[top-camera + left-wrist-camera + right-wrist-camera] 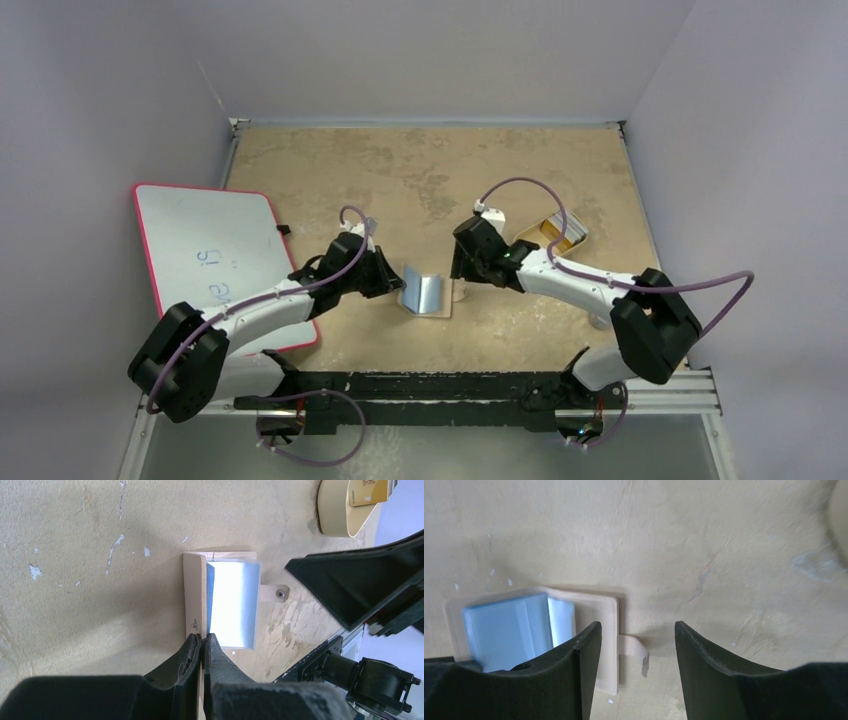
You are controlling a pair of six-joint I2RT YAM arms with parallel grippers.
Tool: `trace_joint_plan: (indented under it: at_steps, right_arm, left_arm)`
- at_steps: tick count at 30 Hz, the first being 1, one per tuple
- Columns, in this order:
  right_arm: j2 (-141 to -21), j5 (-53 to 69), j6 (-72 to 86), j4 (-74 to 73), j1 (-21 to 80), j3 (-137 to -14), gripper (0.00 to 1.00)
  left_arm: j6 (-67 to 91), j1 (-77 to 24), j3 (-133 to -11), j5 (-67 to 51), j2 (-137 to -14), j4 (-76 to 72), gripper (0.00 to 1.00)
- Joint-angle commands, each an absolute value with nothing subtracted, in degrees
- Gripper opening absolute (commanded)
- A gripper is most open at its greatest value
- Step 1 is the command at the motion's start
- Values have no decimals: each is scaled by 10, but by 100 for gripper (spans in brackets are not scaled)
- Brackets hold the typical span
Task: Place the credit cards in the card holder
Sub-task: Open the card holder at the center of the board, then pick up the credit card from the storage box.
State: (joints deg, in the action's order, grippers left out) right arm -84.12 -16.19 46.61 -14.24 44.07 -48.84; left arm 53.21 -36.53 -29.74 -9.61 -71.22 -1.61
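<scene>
Left gripper (202,639): jaws pressed together on the tan edge of the card holder (232,602), at its left flap. The pinch is clear in the left wrist view.
Right gripper (637,627): jaws well apart and holding nothing. It hangs low over the right side of the holder.
Right fingers (579,670): one sits over the holder's right edge. The other is over bare table farther right.
Snap tab (633,649): a small tan strap that sticks out from the holder's right edge. It lies on the table under the gap between the right jaws.
Card holder: in the middle of the table (430,170), toward the near edge, between the two grippers. It is spread open with the light-blue lining facing up. I cannot make out any card in its slots.
Left flap (194,590): the tan outer side shows beside the blue lining, and this is the side the left jaws grip.
Credit cards (367,491): gold ones lie in the tray, apart from the holder. How many there are I cannot tell.
Tray (332,515): shallow, tan and rounded, to the right of the holder and farther back, beyond the right gripper.
Whiteboard (205,255): red-edged, with faint blue marks, at the left side and overhanging the table's left edge. The left arm reaches across its near corner.
</scene>
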Motion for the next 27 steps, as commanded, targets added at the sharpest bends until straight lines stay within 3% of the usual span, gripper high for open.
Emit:
trace_joint_plan:
  at_steps: [1,4,8,10,20,27]
  right_arm:
    - [-809,-287,404,-157,417,-547,59]
    - [-779,-316,324,-102,381,-547,58]
    - [-752,-225,133,-17,310,-539,59]
    - [-749,-238,66,-9,294,-544,60]
    - [-808,-276,-105,-118,232,-605,58]
    - [-859,-309,-142,-150,194,-589,64]
  left_arm:
    - [527,-368,-311,-109,-692,-36,0]
    - [523,-368,-316,-105,-673,-10,0]
    - [501,-368,-336,-95,-648,39,0]
    - [494,-368,-344,-93,-642,57,0]
    - [484,-368,-351,-122,-627,62,0]
    - [476,-368,-349,-141,-625,68,0]
